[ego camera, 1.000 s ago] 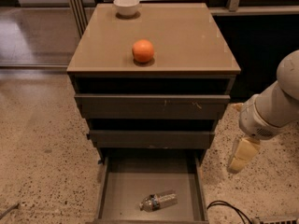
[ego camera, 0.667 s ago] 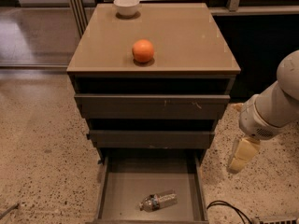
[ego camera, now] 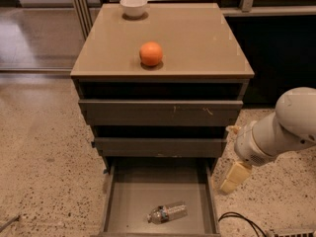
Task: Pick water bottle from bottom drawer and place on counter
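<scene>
Water bottle [ego camera: 168, 213] lies in the bottom drawer [ego camera: 132, 197]. The gripper [ego camera: 234, 177] hangs outside the drawer's right wall, touching nothing. I cannot tell if it is open or closed.

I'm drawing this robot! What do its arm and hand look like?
The arm is smooth, white and chunky, with a rounded joint. Its gripper, beside the bottom drawer, is pale cream-yellow and blocky, much slimmer than the arm.

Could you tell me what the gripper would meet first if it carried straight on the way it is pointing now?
Probably the speckled floor just outside the right wall of the bottom drawer; the gripper points down beside it, though depth is unclear.
</scene>
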Motion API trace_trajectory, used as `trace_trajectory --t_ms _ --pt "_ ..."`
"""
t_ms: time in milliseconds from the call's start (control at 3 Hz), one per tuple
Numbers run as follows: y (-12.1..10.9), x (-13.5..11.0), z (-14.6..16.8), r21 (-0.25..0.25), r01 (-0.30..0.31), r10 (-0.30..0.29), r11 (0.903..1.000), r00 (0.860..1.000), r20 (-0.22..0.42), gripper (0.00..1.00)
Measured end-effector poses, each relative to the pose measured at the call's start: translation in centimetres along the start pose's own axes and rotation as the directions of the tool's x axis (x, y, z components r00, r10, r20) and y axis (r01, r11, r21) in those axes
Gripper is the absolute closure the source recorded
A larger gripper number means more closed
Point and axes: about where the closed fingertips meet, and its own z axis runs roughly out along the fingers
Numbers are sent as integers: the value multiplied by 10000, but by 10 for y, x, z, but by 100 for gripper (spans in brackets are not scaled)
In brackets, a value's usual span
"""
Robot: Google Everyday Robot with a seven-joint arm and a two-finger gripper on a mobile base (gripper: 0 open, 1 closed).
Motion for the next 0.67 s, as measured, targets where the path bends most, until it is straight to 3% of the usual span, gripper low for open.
trace_trajectory --t_ms 333,667 --pt "21 -17 52 128 94 -94 9999 9999 -42 0" --pt "38 -12 106 435 53 -28 9990 9983 -578 0"
